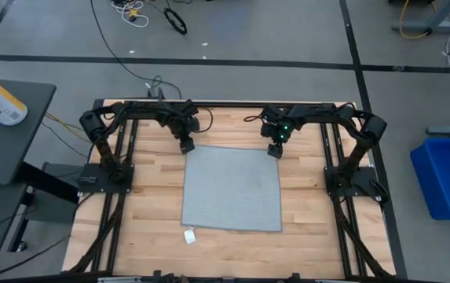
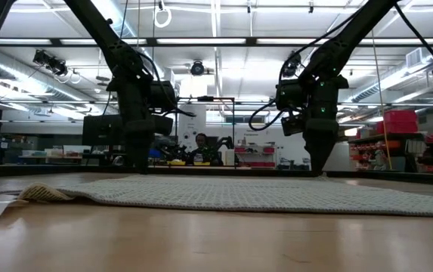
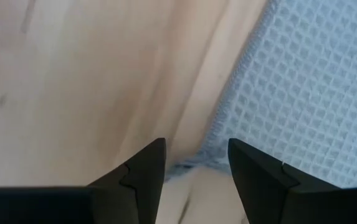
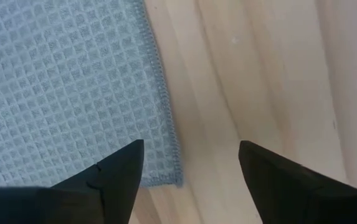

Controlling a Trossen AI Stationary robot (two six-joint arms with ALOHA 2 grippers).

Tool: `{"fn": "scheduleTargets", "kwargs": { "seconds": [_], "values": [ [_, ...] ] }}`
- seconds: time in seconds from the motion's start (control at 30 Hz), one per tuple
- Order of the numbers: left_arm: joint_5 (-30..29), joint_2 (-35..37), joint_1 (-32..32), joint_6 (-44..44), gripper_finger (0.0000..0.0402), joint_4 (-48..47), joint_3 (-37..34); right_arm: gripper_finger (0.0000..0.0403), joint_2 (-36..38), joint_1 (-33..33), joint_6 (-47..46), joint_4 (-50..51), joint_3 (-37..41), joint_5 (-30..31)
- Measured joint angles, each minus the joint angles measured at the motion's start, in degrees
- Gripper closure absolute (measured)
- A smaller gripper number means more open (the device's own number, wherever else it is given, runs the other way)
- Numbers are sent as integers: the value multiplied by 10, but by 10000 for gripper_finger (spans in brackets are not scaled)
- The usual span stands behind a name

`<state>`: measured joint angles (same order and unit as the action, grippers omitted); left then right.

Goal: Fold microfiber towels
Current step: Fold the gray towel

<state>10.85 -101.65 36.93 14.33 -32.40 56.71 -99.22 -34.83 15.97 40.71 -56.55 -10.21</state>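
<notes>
Wooden tabletop (image 1: 150, 196) carries one towel (image 1: 232, 189), lying flat and unfolded at centre, with its white tag (image 1: 190, 234) at the near left corner. Count: one towel, two arms, two grippers.

Note that both grippers sit low at the towel's far edge. The left gripper (image 1: 186, 145) is over the far left corner; the right gripper (image 1: 275, 150) is over the far right corner. Each arm is nearest its own corner.

In the left wrist view, the left gripper (image 3: 195, 163) is partly open, holding nothing, with the towel corner (image 3: 184, 163) between its fingers. In the right wrist view, the right gripper (image 4: 190, 165) is open wider and empty, straddling its corner (image 4: 172, 174).

You should judge the coming move as a pinch on both far corners; the towel extends from the grippers toward the near edge.
</notes>
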Motion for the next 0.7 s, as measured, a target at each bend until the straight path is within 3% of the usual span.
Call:
{"fn": "scheduleTargets", "kwargs": {
  "seconds": [0.47, 0.7],
  "values": [
    [-9, 2, 0, 13, 216, -4, 1, 139, 0, -20, 6, 2, 0, 1],
    [8, 2, 0, 1, 216, 8, 7, 123, 0, -19, 5, 2, 0, -1]
  ]
}}
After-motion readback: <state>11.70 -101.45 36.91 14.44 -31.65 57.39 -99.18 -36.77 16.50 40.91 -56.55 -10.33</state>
